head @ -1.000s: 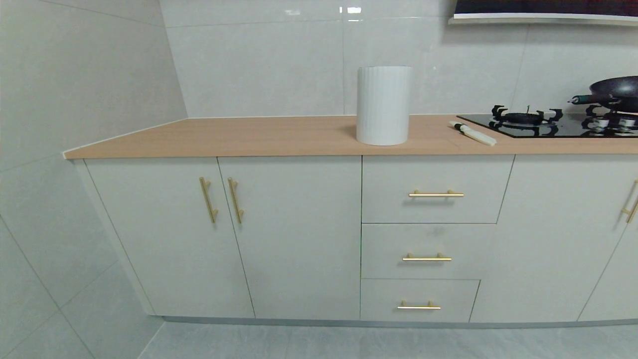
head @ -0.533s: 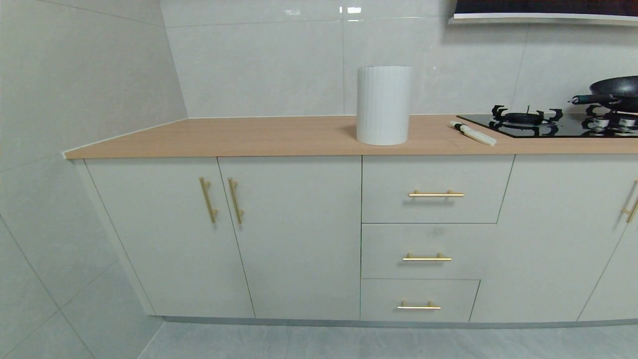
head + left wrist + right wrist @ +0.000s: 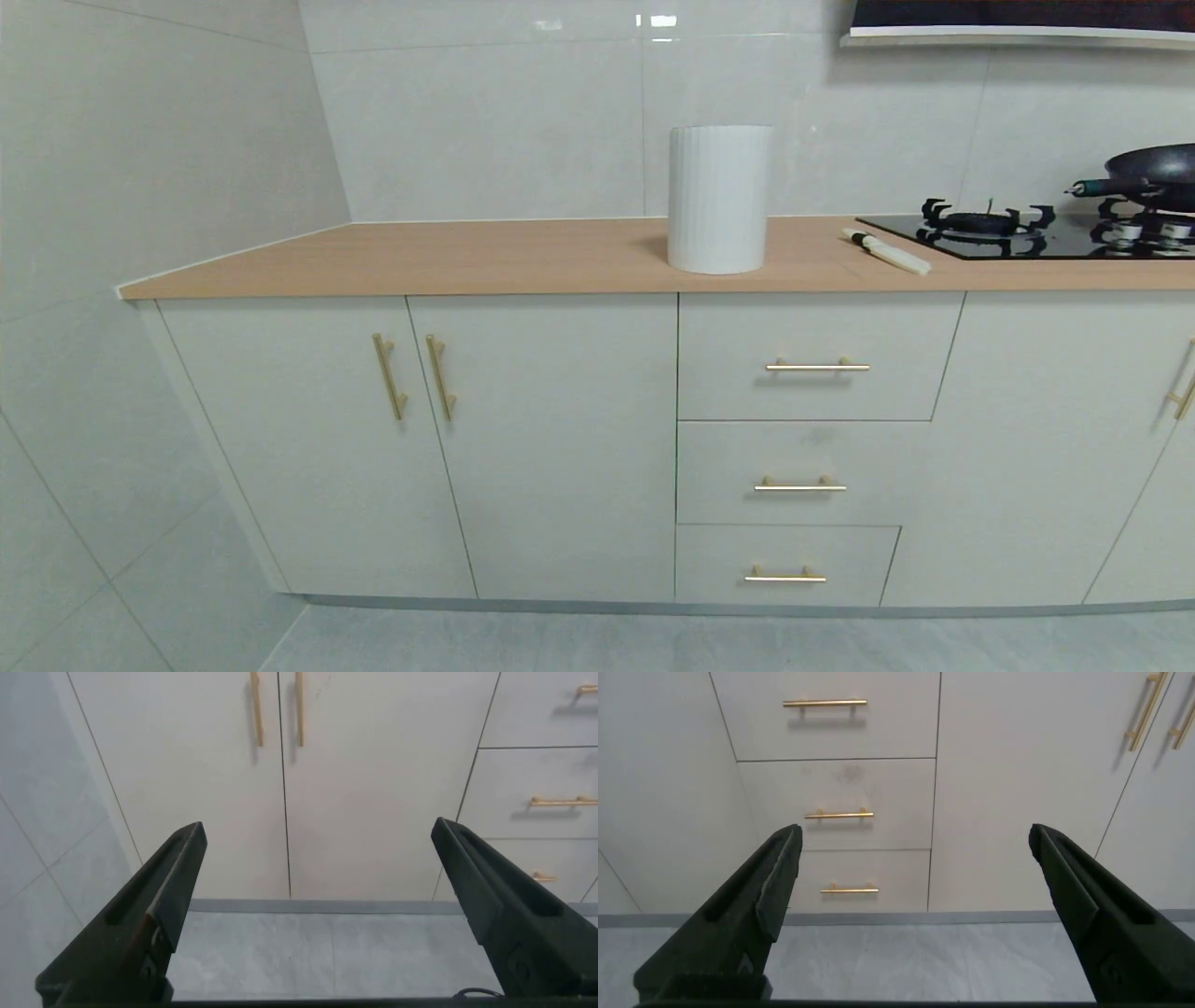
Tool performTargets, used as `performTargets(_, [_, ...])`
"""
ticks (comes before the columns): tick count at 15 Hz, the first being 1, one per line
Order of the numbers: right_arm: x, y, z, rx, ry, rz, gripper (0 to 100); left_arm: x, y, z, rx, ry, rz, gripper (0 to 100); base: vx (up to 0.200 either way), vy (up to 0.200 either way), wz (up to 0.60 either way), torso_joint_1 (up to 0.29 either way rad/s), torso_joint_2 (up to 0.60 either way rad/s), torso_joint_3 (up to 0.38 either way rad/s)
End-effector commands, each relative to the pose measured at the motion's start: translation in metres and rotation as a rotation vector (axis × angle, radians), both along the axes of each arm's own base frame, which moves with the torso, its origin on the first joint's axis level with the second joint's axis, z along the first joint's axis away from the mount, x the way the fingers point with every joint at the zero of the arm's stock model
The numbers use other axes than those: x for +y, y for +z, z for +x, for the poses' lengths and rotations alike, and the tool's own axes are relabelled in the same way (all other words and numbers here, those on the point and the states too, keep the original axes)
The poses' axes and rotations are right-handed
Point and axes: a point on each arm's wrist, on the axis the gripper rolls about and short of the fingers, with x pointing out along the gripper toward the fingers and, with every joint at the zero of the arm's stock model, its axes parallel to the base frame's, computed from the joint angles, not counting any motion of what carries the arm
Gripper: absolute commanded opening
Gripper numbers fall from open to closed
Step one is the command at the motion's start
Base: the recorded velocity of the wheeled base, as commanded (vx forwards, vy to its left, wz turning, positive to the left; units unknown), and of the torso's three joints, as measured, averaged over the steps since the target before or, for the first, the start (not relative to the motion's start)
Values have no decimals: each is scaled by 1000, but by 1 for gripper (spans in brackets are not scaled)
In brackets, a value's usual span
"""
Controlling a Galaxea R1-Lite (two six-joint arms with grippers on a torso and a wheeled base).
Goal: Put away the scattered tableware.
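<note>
Counted on the counter point(image 3: 467, 257): one white ribbed canister point(image 3: 719, 199), one pale-handled utensil point(image 3: 887, 250), one pan point(image 3: 1153, 168), one hob point(image 3: 1055, 245) with two burner grates point(image 3: 985, 222). Below, three drawers point(image 3: 812, 397) were counted, one brass handle point(image 3: 817, 366) each; two doors point(image 3: 308, 448) at 9 o'clock of these, two at 3 o'clock.

Matte black all over, left hand point(image 3: 318, 829) and right hand point(image 3: 915, 833) alike; two long, flat-faced wedge fingers point(image 3: 154, 919) apiece, tapering to blunt tips.
</note>
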Motion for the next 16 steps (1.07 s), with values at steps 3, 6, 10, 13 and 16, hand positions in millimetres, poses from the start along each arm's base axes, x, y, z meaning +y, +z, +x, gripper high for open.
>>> performTargets(3, [0, 0, 0, 3, 0, -1, 100, 0, 0, 0, 0, 0, -2, 100, 200, 0, 0, 2, 1, 2])
performTargets(6, [0, 0, 0, 3, 0, -1, 100, 0, 0, 0, 0, 0, -2, 100, 200, 0, 0, 2, 9, 1])
performTargets(10, [0, 0, 0, 2, 0, 0, 100, 0, 0, 0, 0, 0, -2, 100, 200, 0, 0, 4, 2, 4])
performTargets(13, [0, 0, 0, 3, 0, 0, 100, 0, 0, 0, -2, 0, -2, 100, 200, 0, 0, 6, 5, 2])
performTargets(16, [0, 0, 0, 2, 0, 0, 100, 0, 0, 0, -2, 2, -2, 100, 200, 0, 0, 2, 2, -1])
